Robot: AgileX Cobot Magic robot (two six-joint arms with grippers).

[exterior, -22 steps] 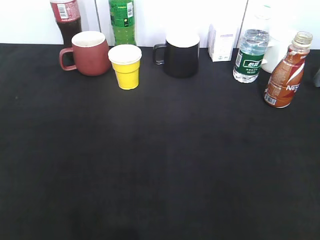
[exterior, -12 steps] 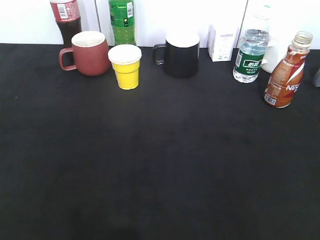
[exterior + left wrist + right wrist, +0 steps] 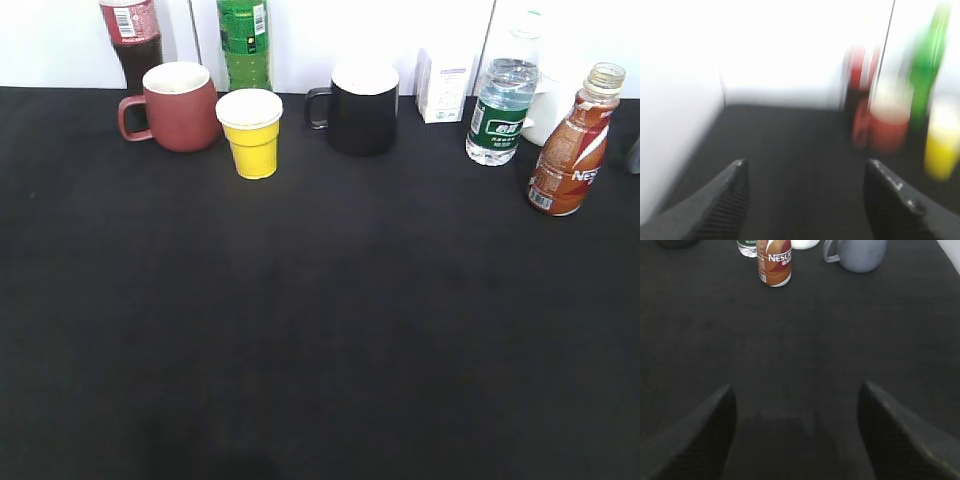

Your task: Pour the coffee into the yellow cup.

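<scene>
The coffee bottle (image 3: pixel 574 145) stands upright at the right rear of the black table, uncapped, with an orange-brown and white label; its lower part also shows in the right wrist view (image 3: pixel 774 264). The yellow cup (image 3: pixel 252 133) stands upright at the rear left, next to the maroon mug (image 3: pixel 176 106); it shows blurred in the left wrist view (image 3: pixel 942 145). Neither gripper shows in the exterior view. My left gripper (image 3: pixel 805 167) is open and empty above the table's left part. My right gripper (image 3: pixel 796 390) is open and empty, well short of the coffee bottle.
A black mug (image 3: pixel 358 107), a green-labelled water bottle (image 3: pixel 500 110), a white box (image 3: pixel 445 85), a cola bottle (image 3: pixel 131 35) and a green bottle (image 3: pixel 245 40) line the back edge. A grey mug (image 3: pixel 856 252) stands right of the coffee bottle. A white wall rises behind.
</scene>
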